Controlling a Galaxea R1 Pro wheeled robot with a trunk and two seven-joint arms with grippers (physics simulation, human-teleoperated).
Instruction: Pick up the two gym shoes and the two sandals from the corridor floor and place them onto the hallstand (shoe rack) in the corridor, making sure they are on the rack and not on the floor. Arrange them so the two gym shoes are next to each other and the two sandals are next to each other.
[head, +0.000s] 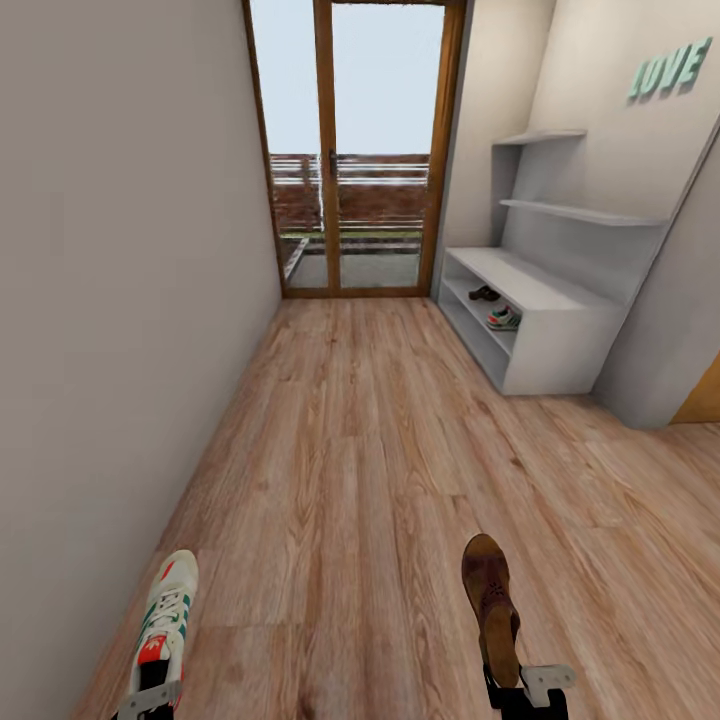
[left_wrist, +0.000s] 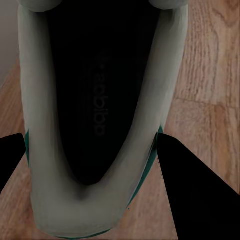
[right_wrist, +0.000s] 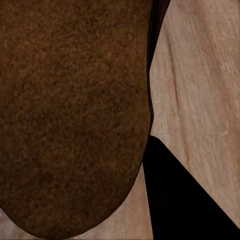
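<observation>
**One shoe in each gripper, the other two on the rack**

The white low-top gym shoe with green stripes and a red-orange tongue (head: 165, 622) sits at the lower left of the head view, held by the left gripper (head: 148, 700) at its heel, toe pointing ahead down the corridor. In the left wrist view the same shoe's dark opening and pale collar (left_wrist: 100, 125) sit between the two black fingers (left_wrist: 192, 190), which press against its sides, so the jaws are closed on it.

The dark brown leather sandal (head: 490, 600) is at the lower right of the head view, gripped at its heel end by the right gripper (head: 525, 695). In the right wrist view its brown suede-like surface (right_wrist: 70, 115) lies against one black finger (right_wrist: 180, 200); the jaws hold it.

Beneath both is the light brown wood-plank floor (head: 370, 450).

Further ahead on the right stands the light grey hallstand with a low two-tier bench and two staggered wall shelves (head: 560, 300). On its upper tier lie a second dark sandal (head: 484, 293) and, just beside it toward the robot, a second white and green gym shoe (head: 503, 318).

At the corridor's end is a wood-framed glass door (head: 350, 150). Green letters reading "LOVE" (head: 670, 68) hang on the right wall.
</observation>
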